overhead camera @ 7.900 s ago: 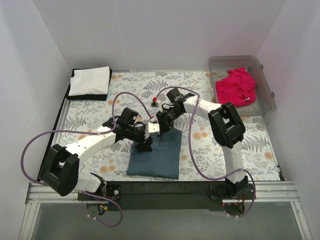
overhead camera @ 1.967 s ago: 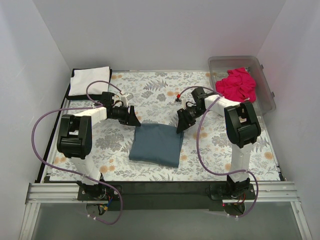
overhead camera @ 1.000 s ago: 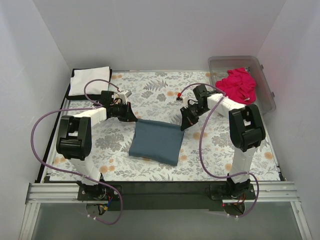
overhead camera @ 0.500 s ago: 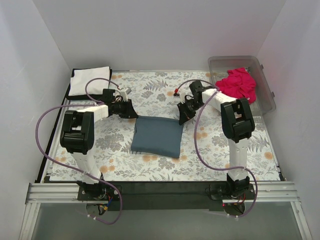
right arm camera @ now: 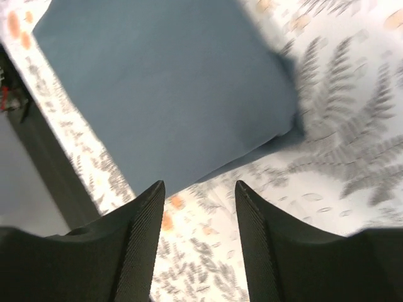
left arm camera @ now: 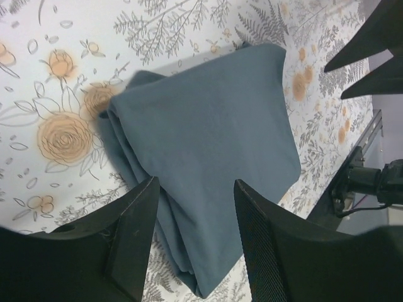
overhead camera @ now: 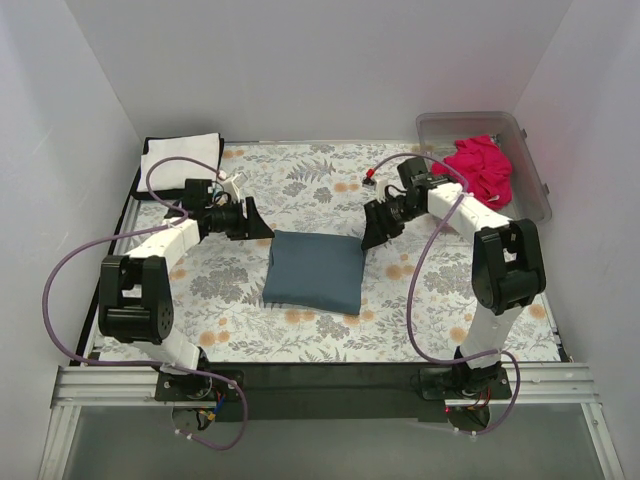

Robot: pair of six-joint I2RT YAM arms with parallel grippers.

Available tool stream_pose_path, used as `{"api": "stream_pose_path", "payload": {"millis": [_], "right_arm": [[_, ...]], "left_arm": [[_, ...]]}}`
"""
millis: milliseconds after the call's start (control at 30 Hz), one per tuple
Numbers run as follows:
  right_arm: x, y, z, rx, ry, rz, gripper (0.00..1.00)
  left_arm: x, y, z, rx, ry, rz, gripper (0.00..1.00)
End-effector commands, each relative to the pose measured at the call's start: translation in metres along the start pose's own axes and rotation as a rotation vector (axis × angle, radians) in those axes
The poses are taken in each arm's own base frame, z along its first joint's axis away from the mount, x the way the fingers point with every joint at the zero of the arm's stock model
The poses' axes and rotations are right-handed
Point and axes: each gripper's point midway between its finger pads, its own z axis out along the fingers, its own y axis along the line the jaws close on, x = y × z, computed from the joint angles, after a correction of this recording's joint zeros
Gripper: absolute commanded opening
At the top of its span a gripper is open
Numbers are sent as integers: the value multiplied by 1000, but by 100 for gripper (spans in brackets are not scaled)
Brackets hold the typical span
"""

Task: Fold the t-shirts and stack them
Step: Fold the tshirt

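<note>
The dark slate-blue t-shirt (overhead camera: 315,272) lies folded into a rough rectangle in the middle of the desk, flat on the floral cloth (overhead camera: 300,180) that covers it; its far edge runs between the two arms, its near edge slants a little toward the desk's near-right corner. The left gripper (overhead camera: 250,218) hangs just off the shirt's far-left corner, its jaws parted and nothing between them; in the left wrist view the left gripper (left arm camera: 196,189) frames the blue shirt (left arm camera: 208,145), whose layered folds show along the side nearest the fingers, and no fabric is pinched. The right gripper (overhead camera: 375,225) sits just off the shirt's far-right corner, likewise standing apart and empty; in the right wrist view the right gripper (right arm camera: 199,189) shows the blue shirt (right arm camera: 170,94) beyond its fingertips, the picture somewhat blurred; whether either fingertip touches the cloth I cannot tell. The bright pink t-shirt (overhead camera: 475,170) lies crumpled in the clear plastic bin (overhead camera: 535,190) at the desk's far-right corner; the white t-shirt (overhead camera: 180,157) rests folded at the far-left corner on top of the black t-shirt (overhead camera: 141,190), of which only a dark margin shows along the edges of the white one.
</note>
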Motion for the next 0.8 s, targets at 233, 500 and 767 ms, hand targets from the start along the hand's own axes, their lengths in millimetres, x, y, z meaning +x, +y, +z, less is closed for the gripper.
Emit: {"api": "stream_pose_path", "payload": {"millis": [233,500,767], "right_arm": [[53,20,27,-117,53,173,50],[65,10,45,-123,92,240,47],[70,7,52,-140,112,264,45]], "left_arm": [[43,-5,9,14,126,-103,45],[59,7,24,-48,183,-123,41],[68,8,29,-61,213,-130,36]]}}
